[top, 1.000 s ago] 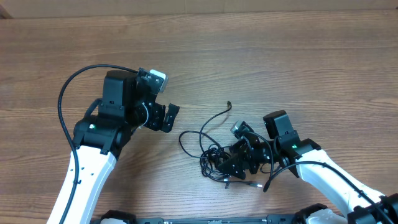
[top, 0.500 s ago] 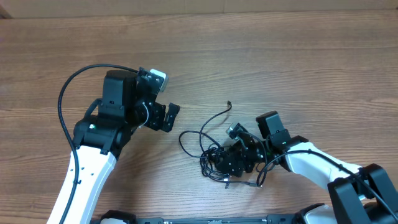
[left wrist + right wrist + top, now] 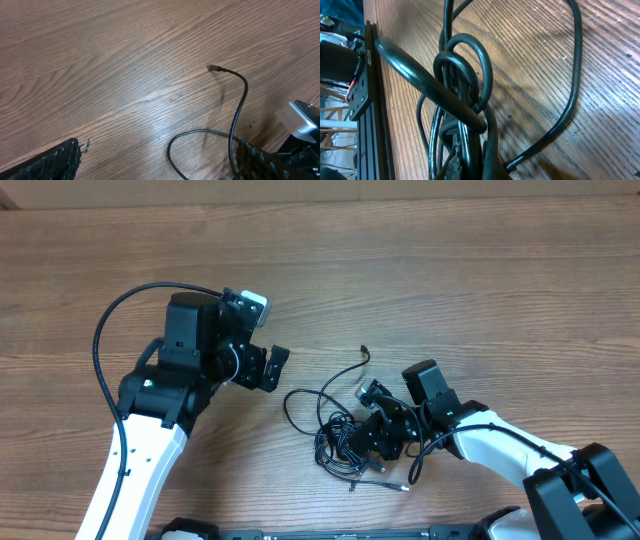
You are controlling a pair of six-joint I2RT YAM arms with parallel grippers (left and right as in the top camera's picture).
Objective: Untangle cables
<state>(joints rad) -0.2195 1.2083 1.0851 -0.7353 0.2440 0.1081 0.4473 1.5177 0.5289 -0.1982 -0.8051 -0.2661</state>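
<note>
The cables (image 3: 340,445) are mostly one tight knot near the front edge of the table (image 3: 480,290). Only two plug-tipped strands (image 3: 366,352) and a loop or two lie loose, so nearly all the untangling is left. The right gripper (image 3: 378,438) is buried in the knot and its jaws grip a cord, while the left gripper (image 3: 272,370) hangs nearby, wide open and empty, with nothing else in its way.

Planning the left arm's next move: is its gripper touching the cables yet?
Apart. The overhead view shows bare table between the open left gripper and the nearest loop of the cables.
</note>
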